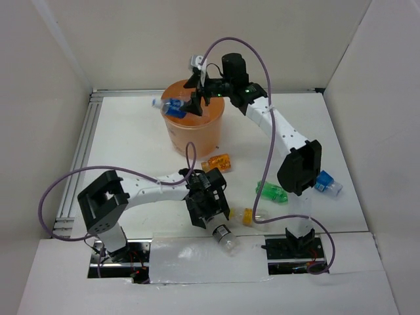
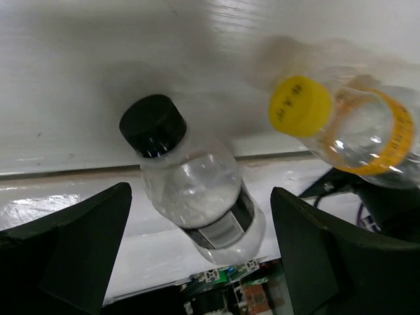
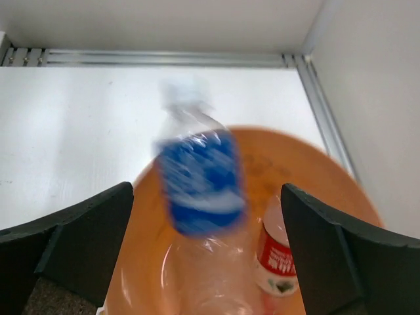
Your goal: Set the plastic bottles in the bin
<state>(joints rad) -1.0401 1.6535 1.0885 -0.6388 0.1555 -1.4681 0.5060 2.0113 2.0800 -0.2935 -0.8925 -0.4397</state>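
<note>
My right gripper (image 1: 195,97) hangs open over the peach-orange bin (image 1: 197,134). A clear blue-labelled bottle (image 1: 172,105) is loose between its fingers, blurred, above the bin's mouth. In the right wrist view that bottle (image 3: 200,177) sits over the bin (image 3: 315,161), and a red-labelled bottle (image 3: 277,252) lies inside. My left gripper (image 1: 211,215) is open low over a clear black-capped bottle (image 1: 225,237) at the table's front edge. In the left wrist view this bottle (image 2: 197,190) lies between the fingers (image 2: 79,252), untouched, with a yellow-labelled bottle (image 2: 357,128) beside it.
A short orange bottle (image 1: 218,162) lies just in front of the bin. A green bottle (image 1: 271,192) and the yellow-labelled bottle (image 1: 249,215) lie right of my left gripper. Another blue-and-clear bottle (image 1: 327,184) shows behind the right arm's elbow. White walls enclose the table.
</note>
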